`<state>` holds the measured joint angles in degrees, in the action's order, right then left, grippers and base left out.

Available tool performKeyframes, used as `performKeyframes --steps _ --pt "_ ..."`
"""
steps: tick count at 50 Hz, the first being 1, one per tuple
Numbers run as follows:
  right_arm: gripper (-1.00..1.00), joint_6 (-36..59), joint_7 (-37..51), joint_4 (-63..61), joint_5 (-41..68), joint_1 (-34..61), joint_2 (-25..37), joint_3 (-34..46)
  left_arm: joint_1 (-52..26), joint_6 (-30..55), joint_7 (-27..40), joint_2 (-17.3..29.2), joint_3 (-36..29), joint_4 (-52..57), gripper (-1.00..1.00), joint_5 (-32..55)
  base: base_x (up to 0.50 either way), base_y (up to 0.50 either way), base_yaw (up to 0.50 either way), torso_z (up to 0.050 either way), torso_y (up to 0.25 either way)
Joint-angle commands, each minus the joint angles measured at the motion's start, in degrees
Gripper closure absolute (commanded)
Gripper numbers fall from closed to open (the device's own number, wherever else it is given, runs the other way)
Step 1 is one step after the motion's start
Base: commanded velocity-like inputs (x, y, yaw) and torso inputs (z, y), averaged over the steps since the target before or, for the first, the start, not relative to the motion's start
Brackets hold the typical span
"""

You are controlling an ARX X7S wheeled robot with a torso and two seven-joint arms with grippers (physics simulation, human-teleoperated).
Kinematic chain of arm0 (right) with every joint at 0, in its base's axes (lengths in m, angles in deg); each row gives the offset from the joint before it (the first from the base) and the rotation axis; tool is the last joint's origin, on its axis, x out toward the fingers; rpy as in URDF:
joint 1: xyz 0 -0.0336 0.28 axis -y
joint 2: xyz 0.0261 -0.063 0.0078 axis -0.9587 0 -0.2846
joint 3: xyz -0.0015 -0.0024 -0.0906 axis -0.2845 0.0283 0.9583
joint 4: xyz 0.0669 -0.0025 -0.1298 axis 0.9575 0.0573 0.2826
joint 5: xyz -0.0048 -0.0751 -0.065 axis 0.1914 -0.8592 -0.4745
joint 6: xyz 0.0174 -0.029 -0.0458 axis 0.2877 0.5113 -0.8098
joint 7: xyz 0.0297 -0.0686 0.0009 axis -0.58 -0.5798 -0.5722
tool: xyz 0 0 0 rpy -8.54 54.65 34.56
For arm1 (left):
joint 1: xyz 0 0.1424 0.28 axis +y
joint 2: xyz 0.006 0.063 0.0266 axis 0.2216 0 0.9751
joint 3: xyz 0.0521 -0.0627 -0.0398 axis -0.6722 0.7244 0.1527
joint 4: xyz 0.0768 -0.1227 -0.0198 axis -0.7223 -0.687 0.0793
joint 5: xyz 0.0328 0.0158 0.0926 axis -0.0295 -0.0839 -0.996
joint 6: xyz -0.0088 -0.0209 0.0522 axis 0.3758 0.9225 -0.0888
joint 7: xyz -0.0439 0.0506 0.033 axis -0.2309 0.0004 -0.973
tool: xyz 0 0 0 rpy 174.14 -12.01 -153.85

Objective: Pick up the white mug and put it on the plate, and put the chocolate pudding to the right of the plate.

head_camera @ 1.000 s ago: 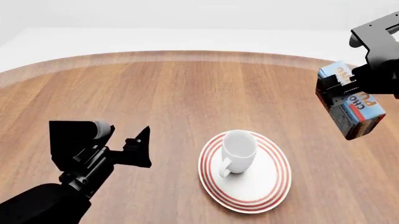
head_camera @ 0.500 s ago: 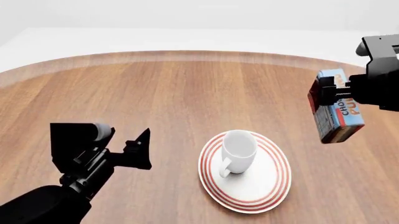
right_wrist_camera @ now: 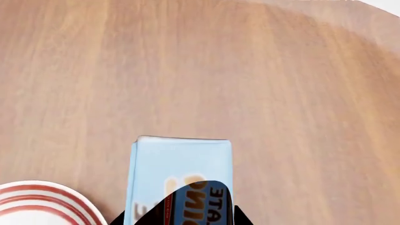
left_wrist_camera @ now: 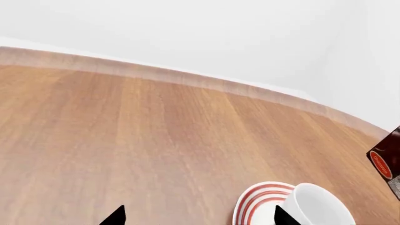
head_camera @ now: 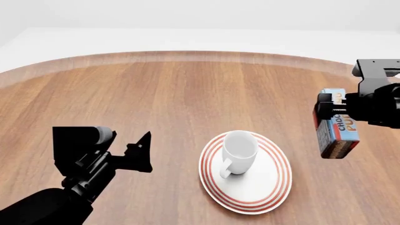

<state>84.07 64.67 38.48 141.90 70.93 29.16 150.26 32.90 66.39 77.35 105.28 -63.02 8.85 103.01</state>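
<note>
- Right claw (head_camera: 334,115) is clamping the chocolate pudding (head_camera: 336,129) near its top end, holding the carton upright in the air, to the right of the plate (head_camera: 269,185) and apart from it.
- Its lower end appears to be hanging clear of the worktop (head_camera: 175,93), though how high is hard to judge.
- White mug (head_camera: 239,151) is lying on its side on the plate, handle toward the robot, so that half of the task looks done.
- Remaining, as I judge it, is lowering the carton onto bare wood beside the plate's right rim and letting go.
- Left claw (head_camera: 138,152) is hovering wide and empty, well apart from the plate on its left.
</note>
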Motion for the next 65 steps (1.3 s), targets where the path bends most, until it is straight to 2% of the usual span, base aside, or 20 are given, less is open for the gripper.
performKeyframes --steps 1,10,18,32,42,61,62,65 --pt "1.00 -2.70 -3.11 2.75 -1.65 -3.11 -2.33 -2.61 0.29 -0.35 -1.26 -1.49 1.58 -0.54 -1.00 -0.75 0.00 0.00 0.00 0.000 0.000" --pt "1.00 -3.96 -3.26 2.96 -1.06 -4.88 -1.50 -3.93 0.03 0.13 -1.11 -1.86 1.60 -0.59 -1.00 -0.81 0.00 0.00 0.00 0.000 0.000" --pt "1.00 -3.18 -0.75 -1.71 0.12 -7.92 1.76 -5.04 0.19 0.26 -1.01 -2.12 1.52 -0.62 -1.00 -1.03 0.00 0.00 0.00 0.000 0.000" --pt "1.00 -3.72 -0.33 -2.73 0.34 -9.70 2.70 -5.64 0.01 0.84 -0.59 -2.27 1.59 -0.18 -1.00 -0.96 0.00 0.00 0.00 0.000 0.000" --pt "1.00 -6.79 -2.48 2.03 -0.89 -10.58 0.99 -5.38 0.25 0.87 -0.92 -2.79 1.52 -0.82 -1.00 -1.21 0.00 0.00 0.00 0.000 0.000" --pt "1.00 -8.59 -3.68 3.83 -2.42 -12.07 0.49 -6.13 0.32 1.35 -0.83 -3.45 1.49 -1.06 -1.00 -1.33 0.00 0.00 0.00 0.000 0.000" --pt "-1.00 -8.50 -3.47 3.89 -2.49 -12.00 0.44 -6.33 0.39 1.28 -0.96 -3.56 1.48 -1.26 -1.00 -1.38 0.00 0.00 0.00 0.000 0.000" --pt "-1.00 -8.57 -3.60 3.81 -2.79 -12.15 0.39 -6.63 0.56 1.20 -1.04 -3.66 1.45 -1.41 -1.00 -1.47 0.00 0.00 0.00 0.000 0.000"
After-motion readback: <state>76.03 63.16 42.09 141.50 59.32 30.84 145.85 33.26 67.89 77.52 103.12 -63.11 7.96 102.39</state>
